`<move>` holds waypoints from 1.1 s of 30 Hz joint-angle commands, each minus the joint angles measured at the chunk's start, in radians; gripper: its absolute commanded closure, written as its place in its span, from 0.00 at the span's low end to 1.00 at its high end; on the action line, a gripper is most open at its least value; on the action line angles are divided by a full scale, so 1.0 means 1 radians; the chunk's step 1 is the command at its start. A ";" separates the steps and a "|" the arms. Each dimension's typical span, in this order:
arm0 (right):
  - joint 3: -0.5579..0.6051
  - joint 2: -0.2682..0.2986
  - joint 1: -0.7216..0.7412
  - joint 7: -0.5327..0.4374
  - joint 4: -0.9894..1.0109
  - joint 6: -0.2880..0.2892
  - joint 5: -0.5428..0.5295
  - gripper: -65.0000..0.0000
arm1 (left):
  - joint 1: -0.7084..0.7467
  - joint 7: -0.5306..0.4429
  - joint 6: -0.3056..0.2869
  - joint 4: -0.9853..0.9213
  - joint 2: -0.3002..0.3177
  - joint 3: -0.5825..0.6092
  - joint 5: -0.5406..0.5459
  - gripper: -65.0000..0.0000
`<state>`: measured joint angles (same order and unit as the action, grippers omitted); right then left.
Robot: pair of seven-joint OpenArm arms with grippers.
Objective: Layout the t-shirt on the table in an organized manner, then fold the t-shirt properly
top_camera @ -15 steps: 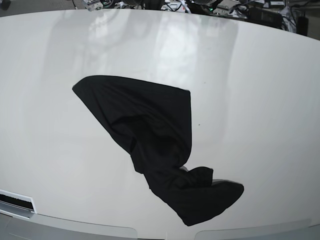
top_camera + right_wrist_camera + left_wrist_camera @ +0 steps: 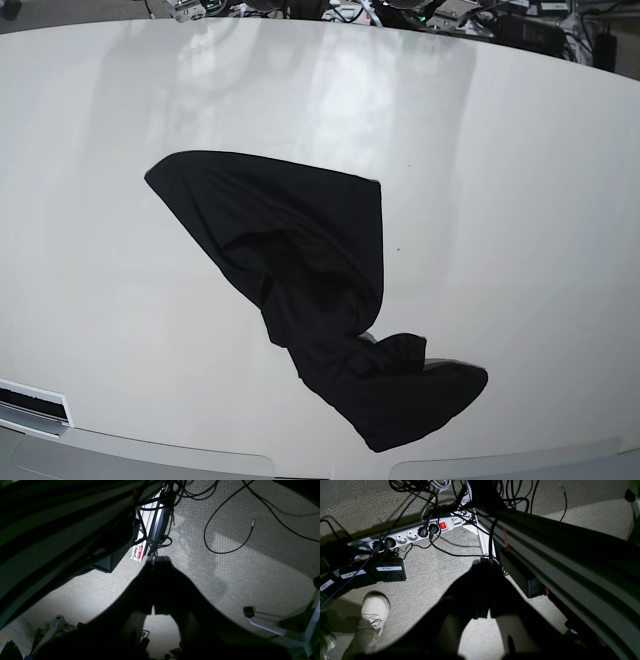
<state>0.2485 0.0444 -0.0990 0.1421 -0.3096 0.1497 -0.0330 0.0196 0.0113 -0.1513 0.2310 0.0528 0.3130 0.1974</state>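
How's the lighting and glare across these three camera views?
Base view: bright, pale glare streaks on the glossy table, curved edges from lens distortion, t-shirt nearly featureless black. Both wrist views: left end effector and right end effector are dark silhouettes against lit carpet.

Both arms hang below the surface [image 2: 520, 180], at the top edge of the base view. Left tool [image 2: 483, 590] points down, a dark silhouette, fingers pressed together with no gap. Right tool [image 2: 155, 587] points down as well, equally dark, fingers drawn close with a thin seam between. Nothing held.
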 commanded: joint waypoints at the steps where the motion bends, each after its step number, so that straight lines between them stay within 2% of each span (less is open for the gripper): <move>1: -0.002 0.000 0.041 0.000 -0.029 0.007 0.015 1.00 | 0.002 -0.006 -0.010 0.013 -0.003 0.000 -0.005 1.00; 5: -0.002 0.000 0.042 0.000 -0.033 -0.008 0.016 1.00 | 0.002 -0.006 -0.009 0.027 -0.002 0.000 -0.005 1.00; 11: -0.002 0.003 0.041 0.022 -0.082 -0.103 0.015 1.00 | 0.003 -0.006 -0.009 0.029 -0.002 0.000 -0.005 1.00; 14: -0.002 0.006 0.041 0.039 -0.090 -0.108 0.016 1.00 | 0.002 -0.003 -0.010 0.029 0.000 0.000 -0.006 1.00; 16: -0.002 0.009 0.041 0.088 -0.090 -0.084 0.026 1.00 | 0.002 0.044 -0.009 0.030 0.003 0.000 -0.006 1.00; 19: -0.002 0.018 0.032 0.171 -0.090 -0.015 0.119 1.00 | 0.007 0.130 -0.010 0.056 0.020 0.000 -0.006 1.00; 23: -0.002 0.051 -0.043 0.183 -0.136 0.015 0.142 1.00 | 0.061 0.200 -0.010 0.131 0.063 0.000 -0.006 1.00; 28: -0.002 0.072 -0.217 0.209 -0.322 0.094 0.138 1.00 | 0.194 0.203 -0.010 0.263 0.131 0.000 -0.005 1.00; 30: -0.002 0.072 -0.293 0.219 -0.421 0.106 0.139 1.00 | 0.255 0.208 -0.010 0.333 0.164 0.000 0.009 1.00; 33: -0.002 0.072 -0.392 0.267 -0.573 0.098 0.138 1.00 | 0.332 0.274 -0.010 0.453 0.222 0.000 0.053 1.00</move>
<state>0.2504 0.1085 -0.4938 0.4198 -0.8772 0.2535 0.1017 0.3527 0.2981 -0.1616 0.6796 0.2699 0.3141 0.2493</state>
